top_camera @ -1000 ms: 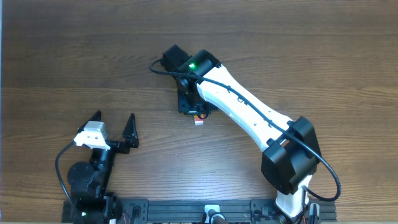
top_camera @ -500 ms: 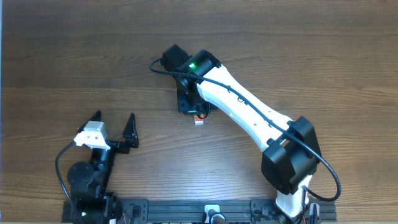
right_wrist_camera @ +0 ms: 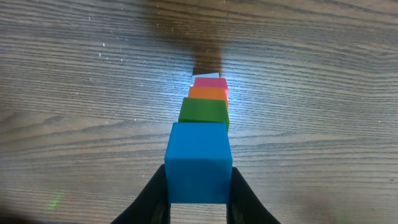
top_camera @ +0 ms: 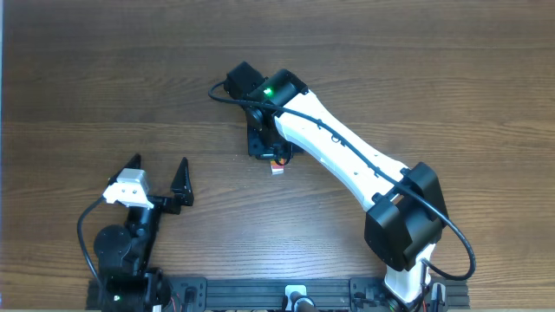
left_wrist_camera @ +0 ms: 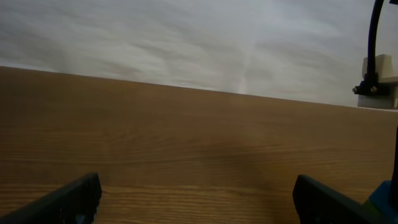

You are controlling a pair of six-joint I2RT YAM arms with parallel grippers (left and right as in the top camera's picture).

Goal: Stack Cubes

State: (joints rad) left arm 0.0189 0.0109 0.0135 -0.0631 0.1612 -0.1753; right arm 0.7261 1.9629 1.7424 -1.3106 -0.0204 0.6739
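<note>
At the table's (top_camera: pixel 69 78) near left, the left gripper (top_camera: pixel 159 171) rests with fingers spread wide, holding nothing. Toward the middle, the right gripper (right_wrist_camera: pixel 199 191) clamps the blue cube (right_wrist_camera: pixel 199 158), lined up over the stacked green cube (right_wrist_camera: pixel 204 111), orange cube (right_wrist_camera: pixel 208 93) and pink cube (right_wrist_camera: pixel 210 81).

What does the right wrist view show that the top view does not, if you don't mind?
Right wrist view: a blue cube stacked atop a green cube, an orange cube and a pink cube, the right claw closed on the blue one. Top view: the left claw, open near its base, and the white right arm covering those cubes. Both: the brown wooden table, and probably the stack's foot, a small pink-and-white bit beside the right arm.
</note>
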